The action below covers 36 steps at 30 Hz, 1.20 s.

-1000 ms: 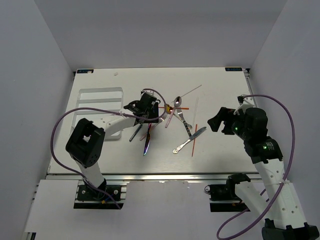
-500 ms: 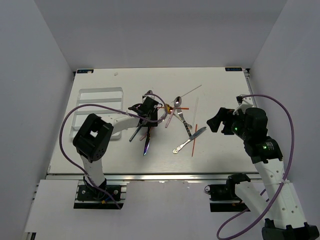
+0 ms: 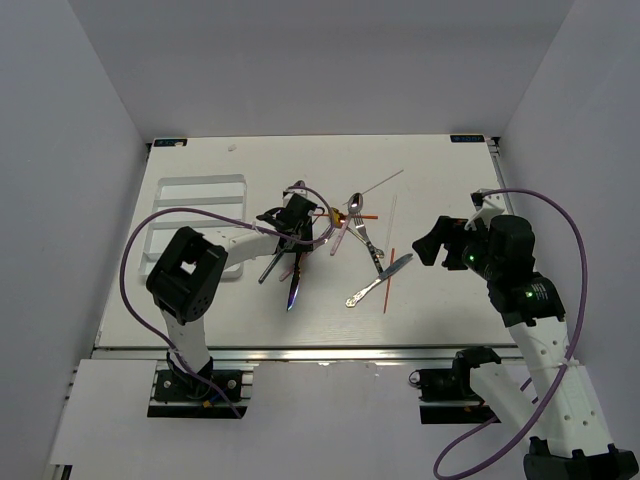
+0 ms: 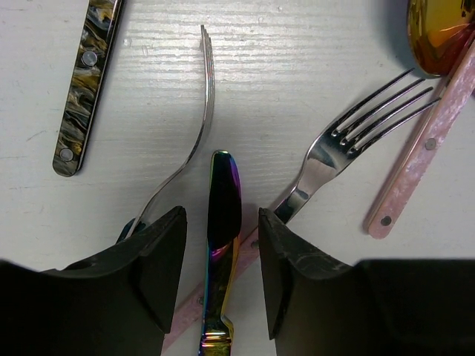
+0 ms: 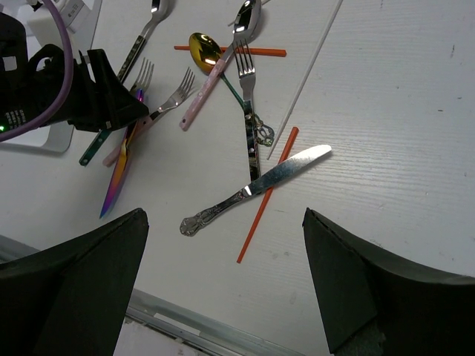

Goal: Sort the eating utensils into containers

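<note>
White table [image 3: 450, 170]: my left gripper [image 4: 221, 222], jaws half-wide, straddles the rainbow knife [image 4: 223, 185]; next I'd pinch, carry to tray [image 3: 198, 181] at 9 o'clock.

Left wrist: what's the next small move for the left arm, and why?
Probably close the left gripper on the iridescent utensil. It lies lengthwise in the gap between the open jaws, with neither finger visibly touching it. A fork lying on edge and a second fork run close past the fingertips, so closing straight in, without sliding sideways, seems safest.
</note>
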Tool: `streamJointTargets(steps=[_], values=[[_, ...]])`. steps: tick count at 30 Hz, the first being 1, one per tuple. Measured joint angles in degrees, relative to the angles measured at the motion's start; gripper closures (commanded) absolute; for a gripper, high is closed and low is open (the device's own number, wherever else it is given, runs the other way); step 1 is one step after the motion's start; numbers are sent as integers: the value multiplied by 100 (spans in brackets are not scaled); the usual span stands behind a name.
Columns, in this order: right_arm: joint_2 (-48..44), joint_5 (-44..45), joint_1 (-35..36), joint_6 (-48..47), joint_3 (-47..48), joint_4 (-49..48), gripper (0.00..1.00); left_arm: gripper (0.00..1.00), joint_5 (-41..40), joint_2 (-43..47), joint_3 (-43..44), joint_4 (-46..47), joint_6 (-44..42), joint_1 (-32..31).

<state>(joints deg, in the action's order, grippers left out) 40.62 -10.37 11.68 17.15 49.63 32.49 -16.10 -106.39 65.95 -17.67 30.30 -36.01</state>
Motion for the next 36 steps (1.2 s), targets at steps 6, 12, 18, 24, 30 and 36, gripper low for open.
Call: streamJointTargets(steps=[6, 12, 18, 24, 30, 36], values=[[0, -33, 0, -9, -4, 0, 11, 50, -81, -22, 0, 20, 72, 0], [0, -35, 0, -31, -4, 0, 11, 55, -160, -26, -31, 42, 142, 0], [0, -37, 0, -66, -4, 0, 11, 65, -155, -26, -188, 160, 210, 0], [0, -55, 0, -87, -4, 0, 11, 89, -149, -26, -245, 319, 232, 0], [0, -55, 0, -90, -4, 0, 11, 100, -149, -17, -240, 295, 254, 0], [0, -55, 0, -90, -4, 0, 11, 100, -76, 256, -236, -81, 286, 0]])
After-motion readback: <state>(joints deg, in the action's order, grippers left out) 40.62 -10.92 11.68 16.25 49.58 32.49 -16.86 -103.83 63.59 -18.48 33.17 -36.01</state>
